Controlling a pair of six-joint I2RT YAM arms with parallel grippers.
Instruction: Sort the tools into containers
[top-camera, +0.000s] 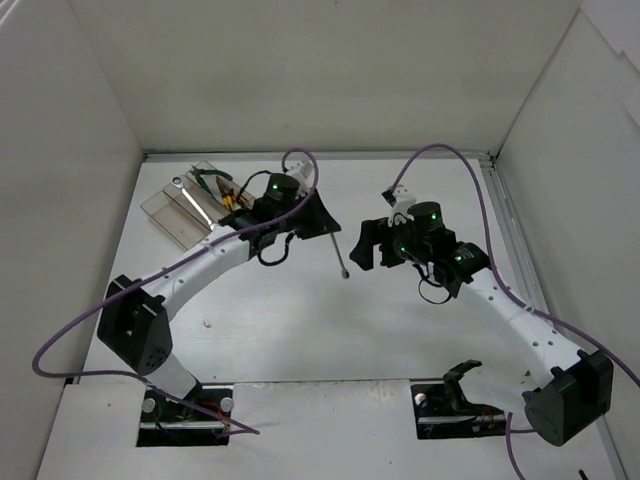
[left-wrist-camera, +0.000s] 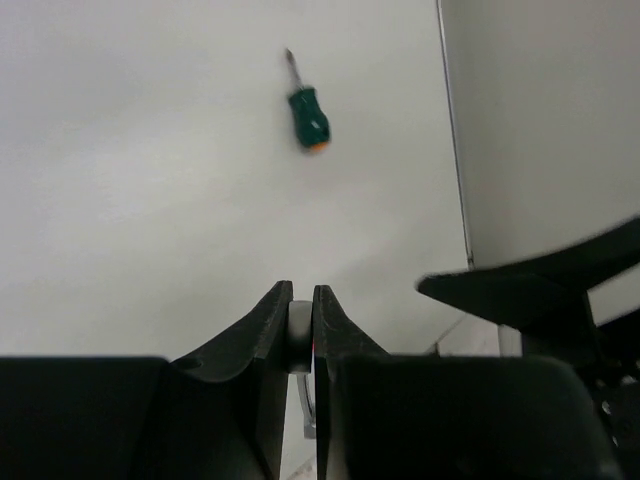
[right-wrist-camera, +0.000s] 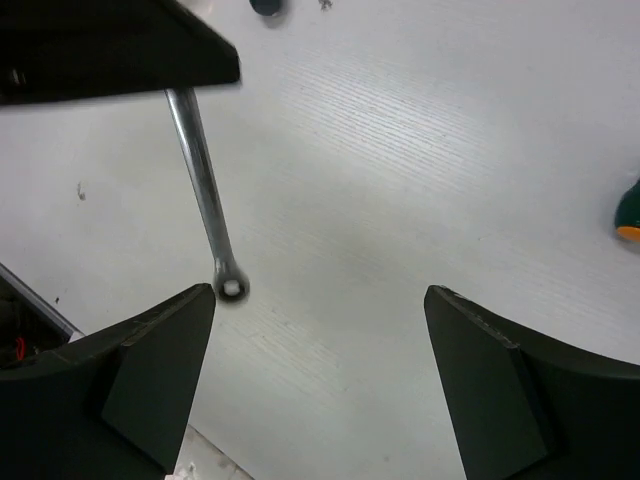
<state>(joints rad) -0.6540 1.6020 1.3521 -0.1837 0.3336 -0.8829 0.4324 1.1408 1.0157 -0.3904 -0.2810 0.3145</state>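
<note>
Top external view shows the silver wrench (top-camera: 339, 252) hanging over the counter (top-camera: 300, 325), pinched at 1 end by your left fingers (left-wrist-camera: 272, 325), right fingers (right-wrist-camera: 150, 385) spread; judge it stiff, light, slippery, best held across its flat shank.
</note>
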